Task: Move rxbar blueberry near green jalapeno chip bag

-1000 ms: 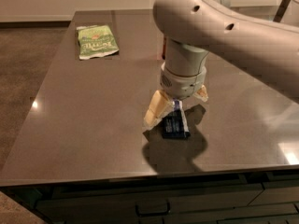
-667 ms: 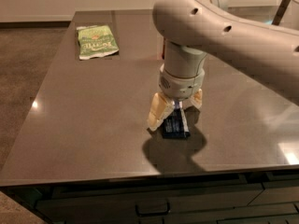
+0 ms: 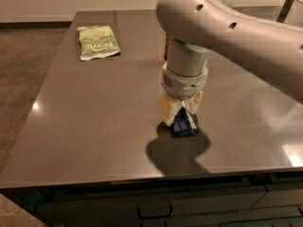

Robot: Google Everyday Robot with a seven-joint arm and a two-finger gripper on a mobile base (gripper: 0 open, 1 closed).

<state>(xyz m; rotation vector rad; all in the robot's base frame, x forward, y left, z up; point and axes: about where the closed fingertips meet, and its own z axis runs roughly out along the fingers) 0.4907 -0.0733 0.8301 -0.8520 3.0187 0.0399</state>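
The rxbar blueberry (image 3: 184, 126), a dark blue bar, lies on the grey table (image 3: 94, 126) near the front right. My gripper (image 3: 181, 113) points straight down onto it. The pale fingers (image 3: 166, 109) are drawn in against the bar's upper end, and the bar's lower end sticks out below them, resting on the table. The green jalapeno chip bag (image 3: 97, 41) lies flat at the far left of the table, well away from the bar and gripper.
A red-orange can (image 3: 166, 47) shows as a sliver behind my arm (image 3: 222, 27). The table's front edge (image 3: 142, 178) runs close below the bar, with drawers under it. The floor lies to the left.
The left finger has moved in toward the bar, so the fingers stand narrower around it. The bar has shifted slightly right and back, and the chip bag has not moved.
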